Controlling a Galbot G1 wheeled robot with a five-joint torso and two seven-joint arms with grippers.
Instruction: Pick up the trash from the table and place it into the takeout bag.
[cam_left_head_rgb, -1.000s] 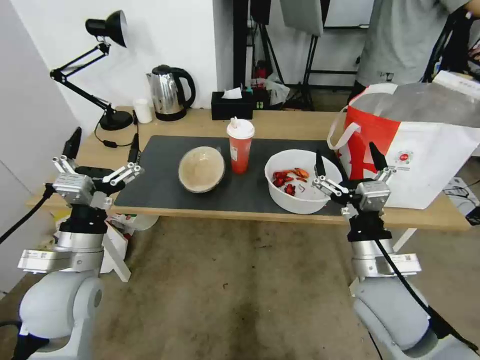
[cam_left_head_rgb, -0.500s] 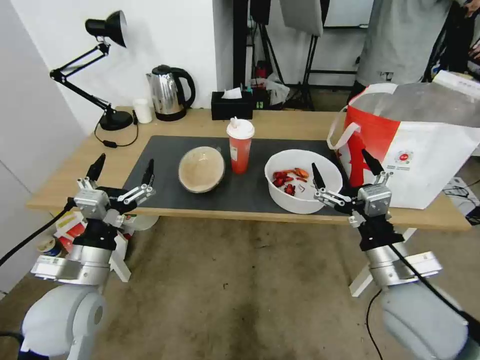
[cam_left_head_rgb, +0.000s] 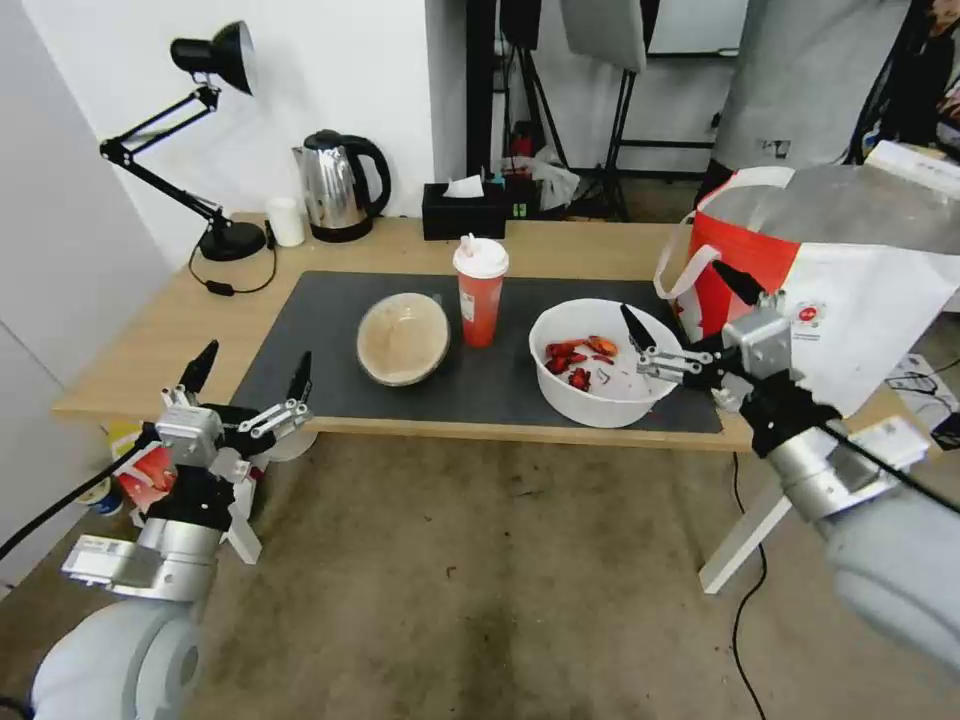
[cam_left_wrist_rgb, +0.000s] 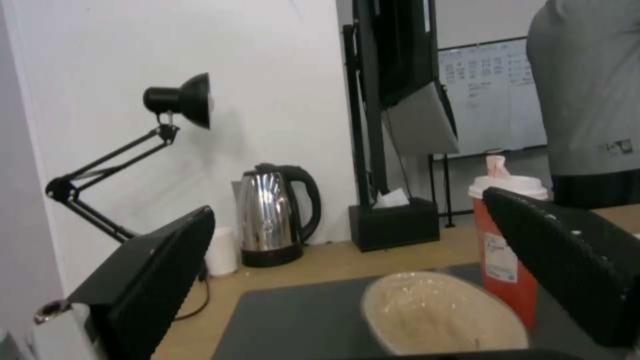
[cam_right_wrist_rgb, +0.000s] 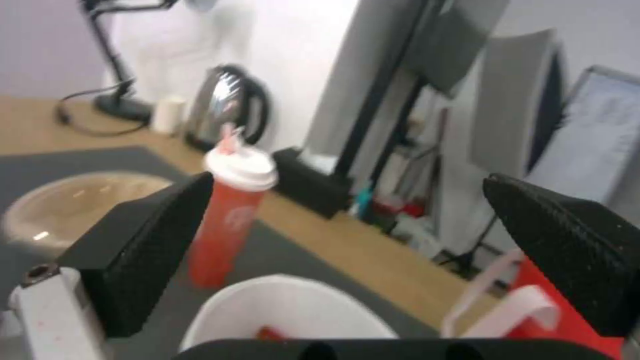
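Right tool (cam_left_head_rgb: 683, 318) was seen with fingers spread wide, poised over the right-hand rim of the white plastic bowl (cam_left_head_rgb: 603, 400), empty. Left tool (cam_left_head_rgb: 250, 385) was noted also spread, empty, hanging low off the near-left edge of the tabletop (cam_left_head_rgb: 560, 250).

All trash was recorded on the dark mat (cam_left_head_rgb: 320, 330): tan shallow bowl (cam_left_head_rgb: 402, 338) left of centre, red paper cup (cam_left_head_rgb: 480, 290) just to the right of it, white bowl to the right holding red scraps. Takeout bag (cam_left_head_rgb: 860, 300) was found standing open at the right end, near the white bowl.

White bowl was judged light, thin-walled and flexible; a rim pinch was thought best, kept level so scraps are not tipped. Cup was judged tall and easily toppled.

Little room was judged available between bowl and bag; the bag's strap handle (cam_left_head_rgb: 690, 270) could be snagged.
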